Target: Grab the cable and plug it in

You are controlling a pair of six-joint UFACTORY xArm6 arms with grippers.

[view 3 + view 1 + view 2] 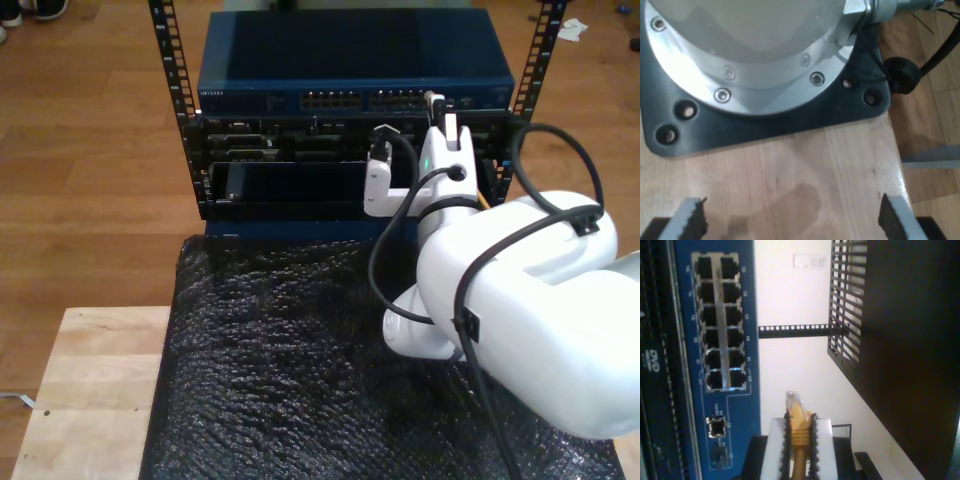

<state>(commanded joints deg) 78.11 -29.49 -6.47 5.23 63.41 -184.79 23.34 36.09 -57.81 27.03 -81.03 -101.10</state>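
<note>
The cable's (799, 432) clear plug (791, 401) and yellow boot stick out from between the pads of my second gripper (800, 440), which is shut on it. The plug points toward the blue switch (747, 365) and stands apart from its face, beside the block of ports (720, 325) and near a single port (716, 426). In the exterior view my second gripper (440, 115) holds the plug (432, 98) just in front of the switch's port row (400, 100), toward the exterior view's right. My first gripper (792, 222) is open over bare wood, with nothing between its fingers.
The switch sits on top of a black rack (300, 170) with perforated rails (165, 60). A black bubble-wrap mat (280, 360) lies before it, and a wooden table (90, 390) is at the exterior view's lower left. An arm base plate (765, 120) lies ahead of my first gripper.
</note>
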